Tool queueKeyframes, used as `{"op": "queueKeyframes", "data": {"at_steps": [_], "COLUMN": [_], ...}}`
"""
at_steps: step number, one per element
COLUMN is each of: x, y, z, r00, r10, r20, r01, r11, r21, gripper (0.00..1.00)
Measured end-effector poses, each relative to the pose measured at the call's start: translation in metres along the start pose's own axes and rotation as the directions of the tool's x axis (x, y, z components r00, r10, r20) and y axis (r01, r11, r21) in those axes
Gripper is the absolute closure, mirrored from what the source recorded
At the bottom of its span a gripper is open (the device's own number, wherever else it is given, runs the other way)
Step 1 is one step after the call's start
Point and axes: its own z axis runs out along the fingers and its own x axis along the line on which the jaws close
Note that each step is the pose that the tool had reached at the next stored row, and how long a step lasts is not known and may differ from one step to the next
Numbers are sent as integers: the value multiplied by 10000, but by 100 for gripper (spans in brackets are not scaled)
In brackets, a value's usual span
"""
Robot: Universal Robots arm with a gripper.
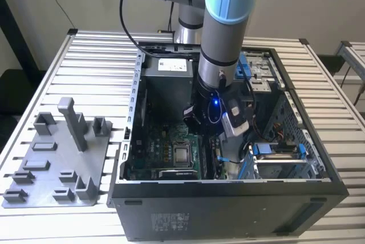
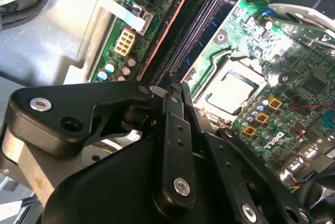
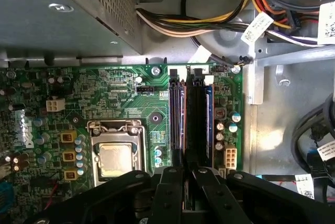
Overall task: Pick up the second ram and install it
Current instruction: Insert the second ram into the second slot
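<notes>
Reaching arm: the arm comes down from above into the open computer case, which lies on its side on the slatted table.
Gripper: the gripper sits low over the memory slots, its two black fingers drawn close together and pinching a thin board edge-on; in the second wrist view the tips meet right at the near end of the slots.
Second ram: the second ram stands on its edge between the fingertips, lined up along the slot on the side towards the processor. It shows as a long dark strip with a blue face, and I cannot tell how deep it sits in the slot. In the second wrist view it runs away from the tips as a dark blue band.
Neighbouring slot: the slot beside it, away from the processor, shows a brownish edge along its length.
Processor: the metal-capped processor lies near the slots on the green motherboard.
Power supply: the grey box sits at the far end of the case, with a bundle of coloured wires beside it.
Holder tray: the grey holder tray with upright posts lies on the table, to the exterior view's left of the case and well apart from the gripper.
</notes>
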Motion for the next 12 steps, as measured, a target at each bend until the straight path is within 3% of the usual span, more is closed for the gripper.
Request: {"op": "queueKeyframes", "data": {"at_steps": [12], "x": [-12], "y": [1], "z": [0], "r00": [9988], "r10": [-486], "r20": [14], "r01": [486], "r11": [9988], "r21": [-2], "gripper": [86]}}
